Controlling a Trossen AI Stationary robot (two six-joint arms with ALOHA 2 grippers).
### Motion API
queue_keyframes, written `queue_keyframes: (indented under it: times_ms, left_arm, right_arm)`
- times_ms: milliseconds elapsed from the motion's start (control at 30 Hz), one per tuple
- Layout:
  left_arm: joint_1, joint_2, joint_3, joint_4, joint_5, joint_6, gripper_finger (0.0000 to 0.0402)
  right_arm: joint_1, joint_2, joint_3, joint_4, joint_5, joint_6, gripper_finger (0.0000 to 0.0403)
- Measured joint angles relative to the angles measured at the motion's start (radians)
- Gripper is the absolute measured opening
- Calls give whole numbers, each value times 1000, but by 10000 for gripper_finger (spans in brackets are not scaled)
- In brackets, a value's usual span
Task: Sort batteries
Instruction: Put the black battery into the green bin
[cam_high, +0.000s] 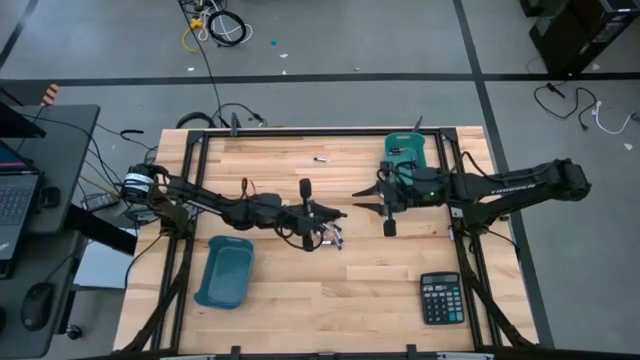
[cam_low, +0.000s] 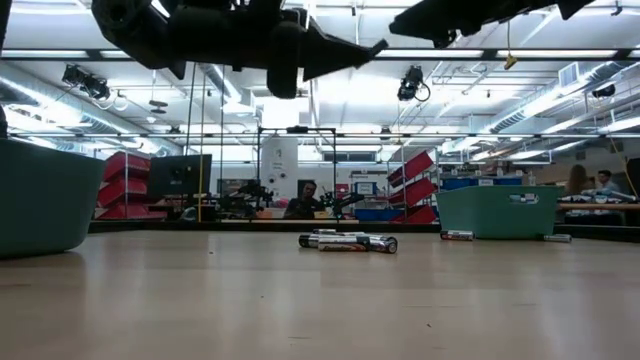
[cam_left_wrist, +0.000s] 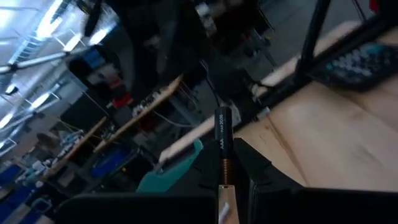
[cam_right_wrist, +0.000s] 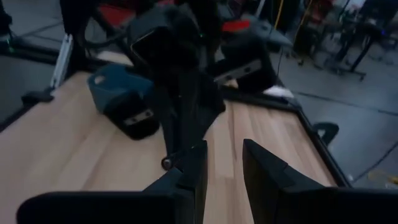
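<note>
high view: left pincer over the middle of the wooden table, beside a small cluster of batteries lying on the wood. one more cell lies alone near the far edge. right pincer is right of centre, raised, just in front of the teal bin at the far right. a second teal bin sits near the left front; the black calculator at the right front.

low view: three or so batteries lie side by side on the table at centre, touching. further cells lie at the foot of the right-hand bin. both arms hang above, clear of the wood.

left wrist view: left pincer is pinching one aaa battery upright between its fingers, lifted off the table; the calculator shows beyond.

right wrist view: right pincer is spread, nothing between the fingers; the left arm and a teal bin show farther off.
</note>
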Motion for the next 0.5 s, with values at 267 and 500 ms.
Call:
queue_keyframes:
  times_ms: [267, 500]
  left_arm:
    - [-2, -1, 1, 99, 15, -8, 11]
    - [-3, 0, 1, 103, 37, -33, 11]
  right_arm:
    - [41, 0, -76, 210, -56, -95, 94]
    - [81, 0, -217, 512, -61, -237, 104]
